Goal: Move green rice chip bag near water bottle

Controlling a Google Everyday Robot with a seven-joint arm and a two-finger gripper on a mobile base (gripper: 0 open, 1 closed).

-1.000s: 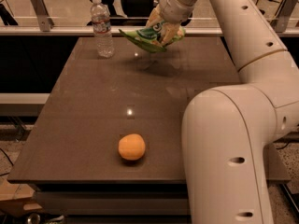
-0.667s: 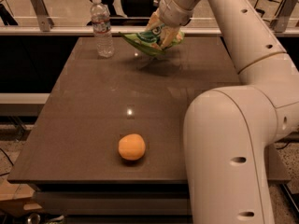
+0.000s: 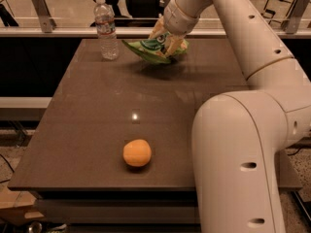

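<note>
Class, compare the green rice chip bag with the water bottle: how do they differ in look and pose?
The water bottle is clear with a white cap; the green rice chip bag is opaque, green and crinkled. The bottle stands upright on the table; the bag hangs tilted just above it, pinched by the gripper at the table's far side. Both are near the far edge, apart.

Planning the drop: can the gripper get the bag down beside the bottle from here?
Probably yes. The gripper holds the bag close beside the bottle, and only table shows between them. The orange sits far off near the front edge.
</note>
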